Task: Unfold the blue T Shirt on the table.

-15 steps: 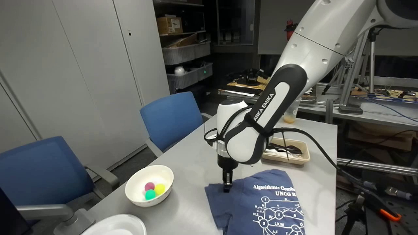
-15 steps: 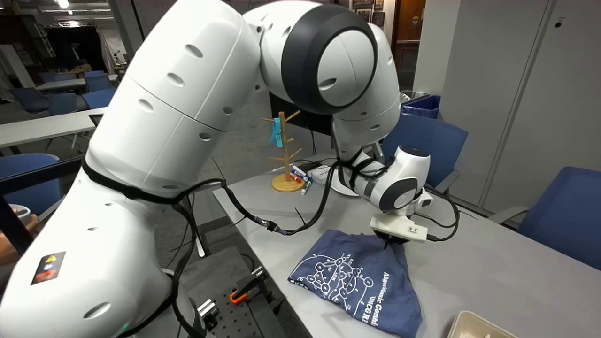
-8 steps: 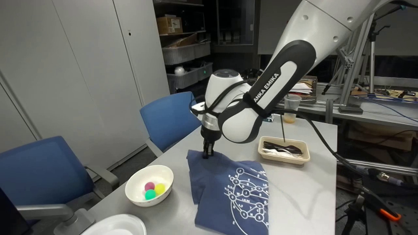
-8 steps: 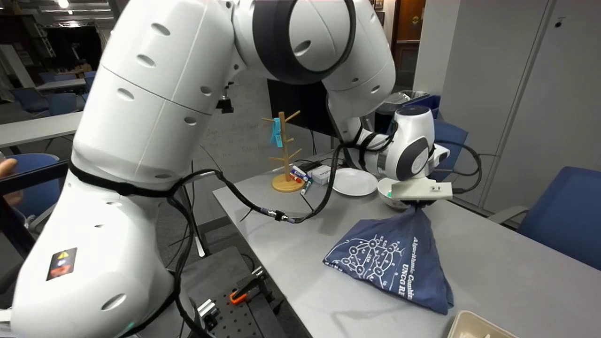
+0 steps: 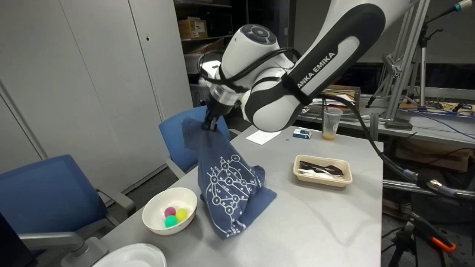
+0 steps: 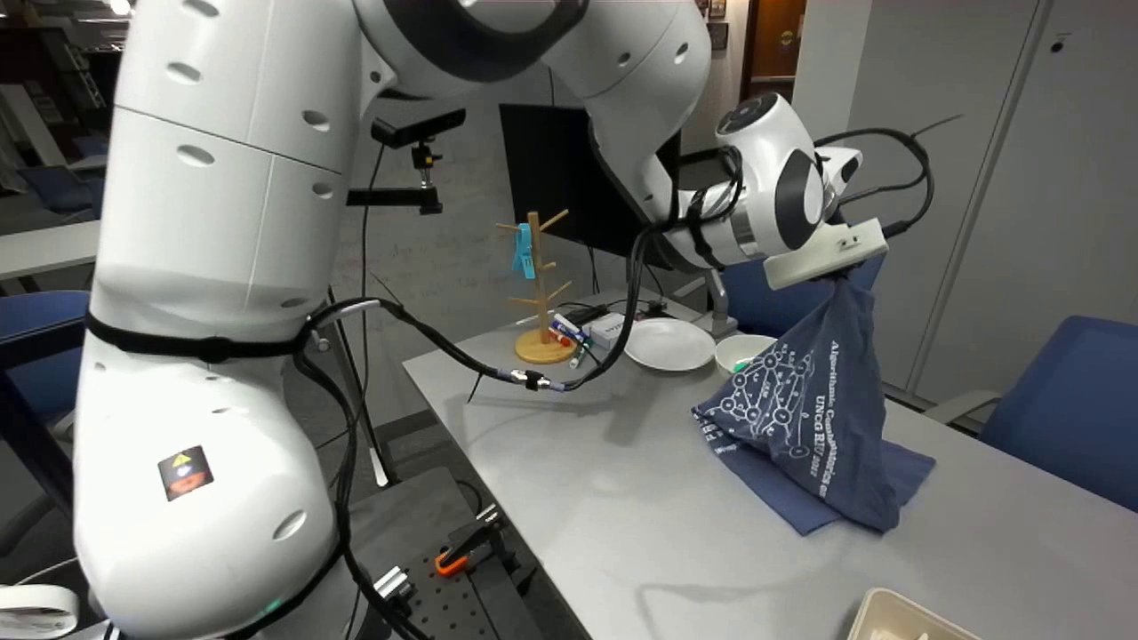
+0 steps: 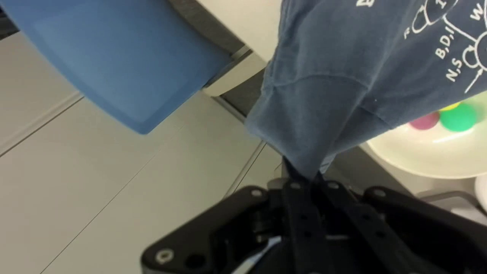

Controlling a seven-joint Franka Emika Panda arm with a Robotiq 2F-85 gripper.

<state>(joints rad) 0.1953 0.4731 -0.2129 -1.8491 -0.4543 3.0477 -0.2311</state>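
Gripper (image 5: 209, 126) aslant, its fingers (image 7: 298, 205) seemingly close together

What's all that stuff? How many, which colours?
T-shirt: one, blue, partly on table
Bowl: one, white, on table
Balls: three, pink, yellow, green, in bowl
Plate: one, white, near bowl
Tray: one, beige, on table
Cup: one, clear, on table
Mug tree: one, tan, on table
Markers: several, mixed, beside it
Clothespin: one, blue, on mug tree
Monitor: one, black, beyond plate
Chairs: several, blue, around table
Cabinet doors: several, grey, behind chairs
Arm: one, white/black, overhead
Tool: one, black, gripping T-shirt
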